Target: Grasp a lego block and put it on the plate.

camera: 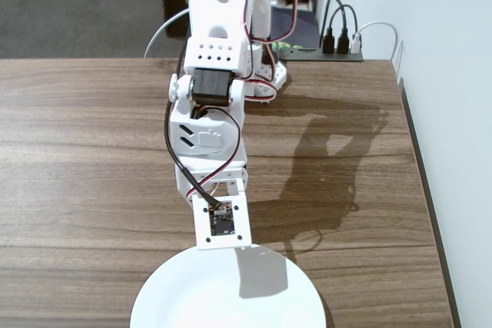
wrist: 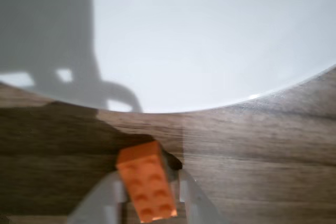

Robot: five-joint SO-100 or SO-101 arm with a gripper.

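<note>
Bright, even light from my left in the fixed view throws my arm's sharp shadow rightward across the dark wood-grain table [camera: 92, 151]. In my wrist view the glossy round white plate [wrist: 210, 35] is soft, shadowed at left, and the small orange studded plastic brick [wrist: 147, 182] is blurred.

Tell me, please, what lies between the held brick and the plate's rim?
Nothing: in the wrist view, only bare wooden table separates the brick, clamped in the gripper, from the plate.

Plate [camera: 192, 297] cropped; blurred fingers [wrist: 191, 203] half out-of-frame.
</note>
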